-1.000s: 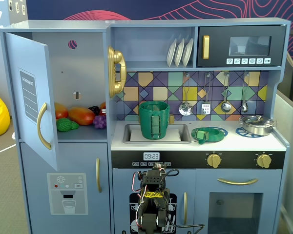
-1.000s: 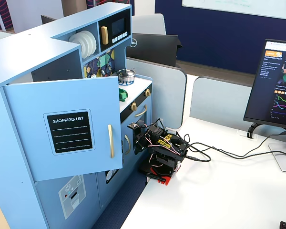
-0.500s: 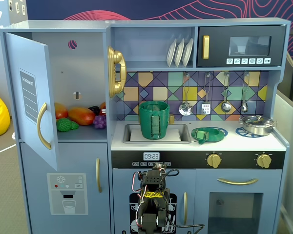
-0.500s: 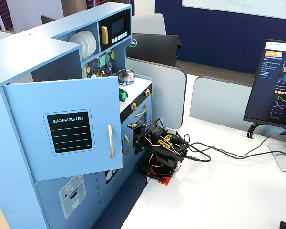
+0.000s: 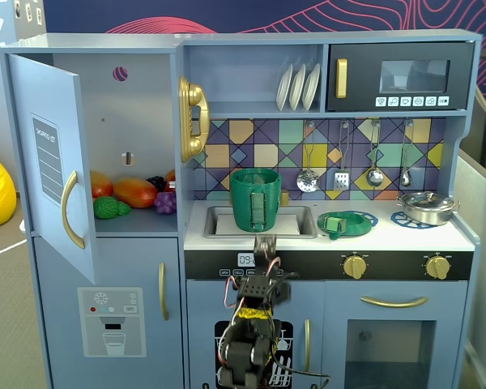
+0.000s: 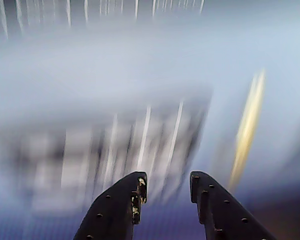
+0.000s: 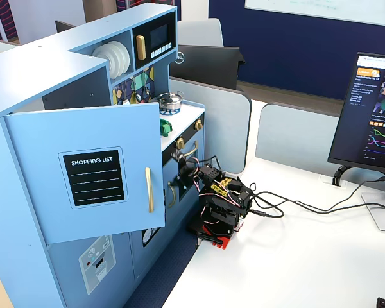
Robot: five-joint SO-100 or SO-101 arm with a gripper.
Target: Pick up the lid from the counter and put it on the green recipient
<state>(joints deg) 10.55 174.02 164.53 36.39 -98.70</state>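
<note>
The robot arm (image 5: 251,324) sits low in front of the toy kitchen (image 5: 251,121), folded up w/ its wrist bent, and the gripper (image 5: 266,245) pokes up to about the counter's front edge, right below the sink. In the other fixed view the arm (image 7: 219,208) is a black lump on the white table (image 7: 308,256), close to the oven side of the kitchen, w/ wires running off to the right. In the wrist view the gripper (image 6: 166,185) has 2 black fingers (image 6: 121,202) set a bit apart w/ nothing between them, so it's open a little and holds nothing; the rest of that view is a blur. There is 1 green recipient (image 5: 255,198), tall and dark green, standing up in the sink (image 5: 296,220) w/ its ribbed strap facing front. There is 1 lid (image 5: 347,224), flat and green, lying on the white counter (image 5: 389,235) just right of the sink, apart from the pot and well apart from the gripper. I count 1 silver pan (image 5: 425,207) at the far right on the blue burner print, 3 white plates (image 5: 298,87) in the rack up top, 4 utensils (image 5: 340,162) hanging on the tile wall, 2 gold knobs (image 5: 355,266) on the stove front, and 1 gold phone (image 5: 193,120). The fridge door (image 5: 53,162) is wide open, w/ toy fruit (image 5: 134,193) on the shelf inside; can't count those well. 1 monitor (image 7: 369,115) stands on the table at the right.
</note>
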